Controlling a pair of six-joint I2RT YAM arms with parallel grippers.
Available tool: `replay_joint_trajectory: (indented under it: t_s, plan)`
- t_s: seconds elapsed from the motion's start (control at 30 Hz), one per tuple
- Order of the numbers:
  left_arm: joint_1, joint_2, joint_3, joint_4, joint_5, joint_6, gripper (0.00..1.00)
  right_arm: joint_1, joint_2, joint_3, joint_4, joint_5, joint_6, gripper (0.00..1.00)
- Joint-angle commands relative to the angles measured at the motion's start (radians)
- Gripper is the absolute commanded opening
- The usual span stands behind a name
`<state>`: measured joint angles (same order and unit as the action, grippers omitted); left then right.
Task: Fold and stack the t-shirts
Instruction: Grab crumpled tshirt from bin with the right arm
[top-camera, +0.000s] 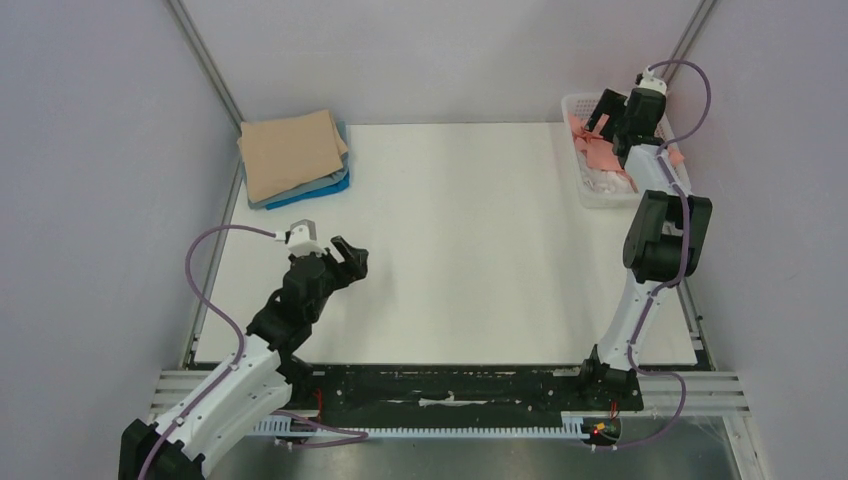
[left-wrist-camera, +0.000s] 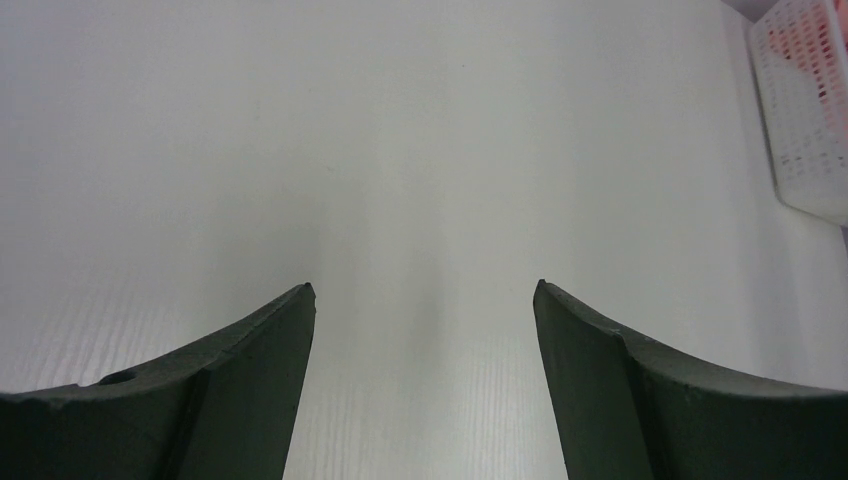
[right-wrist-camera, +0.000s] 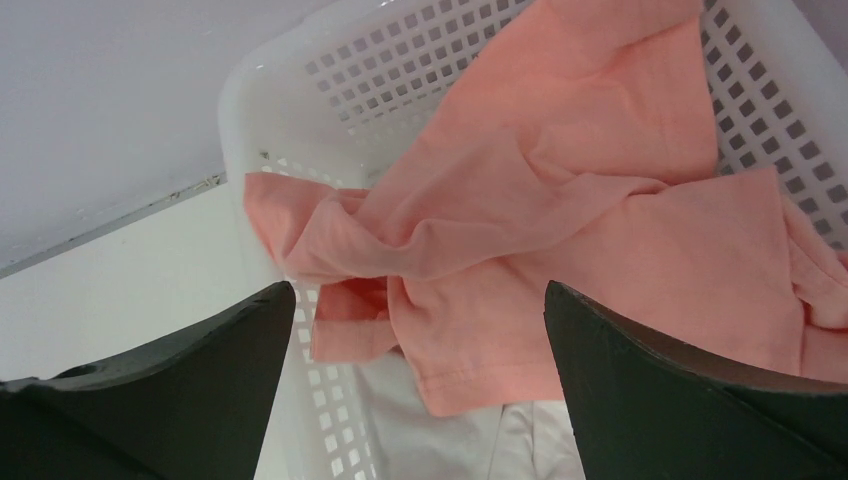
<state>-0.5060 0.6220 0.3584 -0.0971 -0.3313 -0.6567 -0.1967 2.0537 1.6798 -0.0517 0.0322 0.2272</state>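
Observation:
A stack of folded t-shirts (top-camera: 293, 155) lies at the table's far left corner, tan on top, grey and bright blue beneath. A crumpled salmon-pink t-shirt (right-wrist-camera: 560, 200) lies in the white mesh basket (top-camera: 581, 175) at the far right, over a pale cloth (right-wrist-camera: 450, 430). It also shows in the top view (top-camera: 601, 158). My right gripper (right-wrist-camera: 420, 300) hangs open just above the pink shirt, holding nothing. My left gripper (top-camera: 352, 256) is open and empty over the bare table, left of centre; its wrist view shows it too (left-wrist-camera: 424, 290).
The white table (top-camera: 460, 240) has metal rails along its left and right edges and a black strip along the near edge. Grey walls close in the left, right and back sides. The basket (left-wrist-camera: 805, 100) shows at the far right of the left wrist view.

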Motion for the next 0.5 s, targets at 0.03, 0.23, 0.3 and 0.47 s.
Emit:
replay_joint_trajectory:
  t_s: [0.03, 0.23, 0.3, 0.47]
  plan:
    - [0.000, 0.066, 0.040, 0.070, -0.046, 0.048, 0.86, -0.006, 0.102, 0.110, 0.028, -0.029, 0.021, 0.98]
    - [0.000, 0.123, 0.068, 0.058, -0.036, 0.052, 0.86, -0.010, 0.188, 0.067, 0.176, -0.136, 0.123, 0.86]
    - [0.000, 0.133, 0.068, 0.057, -0.030, 0.058, 0.86, -0.018, 0.201, 0.053, 0.229, -0.180, 0.168, 0.68]
    - [-0.001, 0.149, 0.076, 0.058, -0.040, 0.061, 0.86, -0.027, 0.162, 0.013, 0.303, -0.202, 0.206, 0.18]
